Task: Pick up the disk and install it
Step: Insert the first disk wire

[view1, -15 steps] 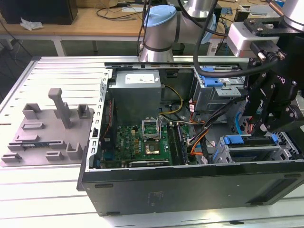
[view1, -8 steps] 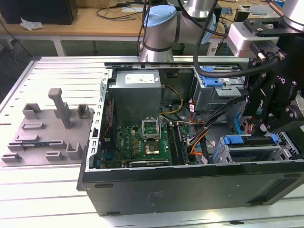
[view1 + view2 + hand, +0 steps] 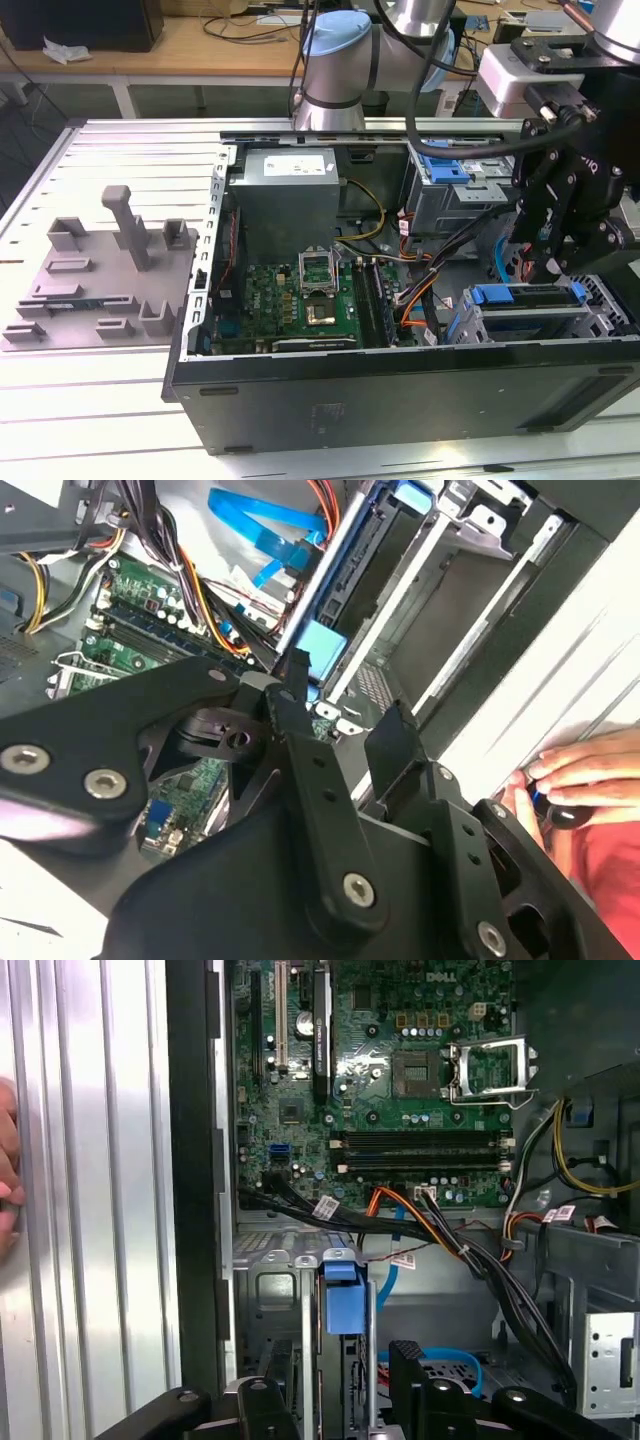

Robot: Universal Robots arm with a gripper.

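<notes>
The disk [image 3: 525, 296] stands on edge in a slot of the front drive cage, inside the open computer case [image 3: 400, 385] at the exterior view's right. Its blue plastic bracket [image 3: 342, 1300] shows in both wrist views, with a long blue edge [image 3: 322, 645] running along the cage wall. My gripper [image 3: 545, 262] hangs just above that cage. Its fingers [image 3: 410, 1375] are open, one on each side of the blue bracket and apart from it. Nothing is held between the fingers [image 3: 395, 742].
The case holds a green motherboard [image 3: 300, 300], a grey power supply box [image 3: 285, 190], bundled cables [image 3: 440, 1230] and a rear cage with a blue latch [image 3: 445, 168]. A grey fixture [image 3: 100, 270] lies at the exterior view's left. A person's hand [image 3: 585, 775] rests beside the case.
</notes>
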